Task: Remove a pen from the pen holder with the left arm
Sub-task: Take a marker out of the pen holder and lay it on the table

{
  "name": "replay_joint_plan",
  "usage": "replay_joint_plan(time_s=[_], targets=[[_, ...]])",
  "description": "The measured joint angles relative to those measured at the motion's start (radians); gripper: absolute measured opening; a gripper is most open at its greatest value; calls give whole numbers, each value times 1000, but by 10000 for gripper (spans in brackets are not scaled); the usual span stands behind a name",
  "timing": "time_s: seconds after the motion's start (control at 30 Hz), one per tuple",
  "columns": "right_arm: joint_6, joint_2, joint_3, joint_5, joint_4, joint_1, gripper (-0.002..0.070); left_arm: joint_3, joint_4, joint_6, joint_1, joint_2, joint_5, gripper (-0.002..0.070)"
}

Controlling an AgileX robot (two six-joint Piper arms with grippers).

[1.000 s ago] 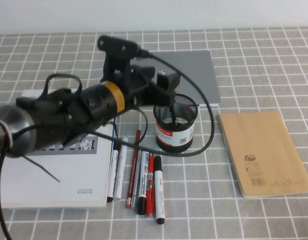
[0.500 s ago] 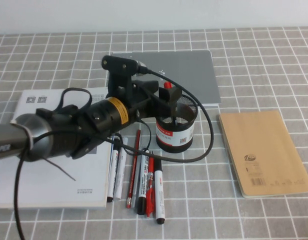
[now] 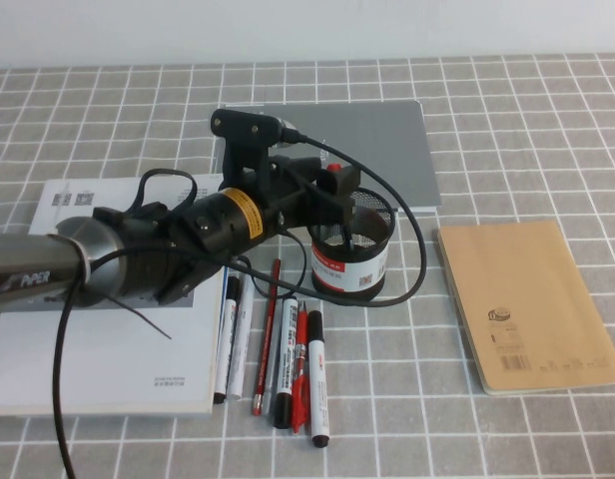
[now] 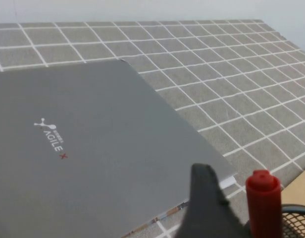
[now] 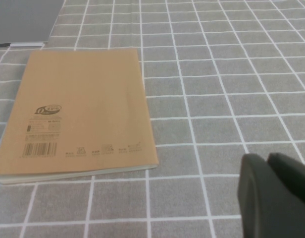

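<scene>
Grey tiled surface [image 3: 507, 120]: the left arm reaches low across to the mesh pen holder [image 3: 352, 264], its left gripper [image 3: 334, 195] spread around the red-capped pen [image 3: 333, 171] standing inside. The right gripper [image 5: 269, 171] hovers near the tan notebook [image 5: 83, 104].

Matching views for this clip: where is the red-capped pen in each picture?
High view: red-capped pen stands in the mesh pen holder, at the left gripper.
Left wrist view: red-capped pen by the grey notebook corner.
Right wrist view: not in it; right gripper near the tan notebook.
Shared landmark: grey notebook.
</scene>
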Motion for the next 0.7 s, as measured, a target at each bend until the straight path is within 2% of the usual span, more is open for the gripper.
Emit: replay_joint_plan(time_s=[0.33,0.7], targets=[[0,0,0,0,0,0,-13,-2,6,0,0,0,-100,136],[0,0,0,0,0,0,-13,-2,94,-2,0,-108,-115,38]])
